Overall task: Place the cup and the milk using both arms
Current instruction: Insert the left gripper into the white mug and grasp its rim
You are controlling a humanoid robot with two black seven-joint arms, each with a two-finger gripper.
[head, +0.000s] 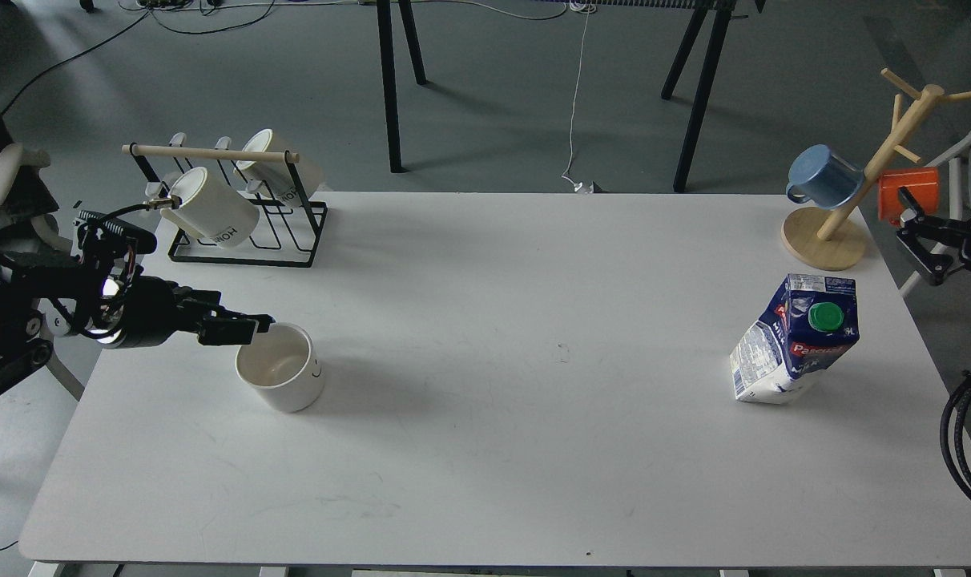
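One cup stands left on the surface; left claw at its rim, grip unclear. One milk stands right. Right claw apart, state unclear. Two cream mugs rest on one rack.

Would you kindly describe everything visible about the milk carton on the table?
The milk carton is a blue-and-white gable-top pack, apparently coated card, with a round green screw cap and a red brand label. Its body is dented and it leans, standing on the white table toward the right side. Nothing else touches it.
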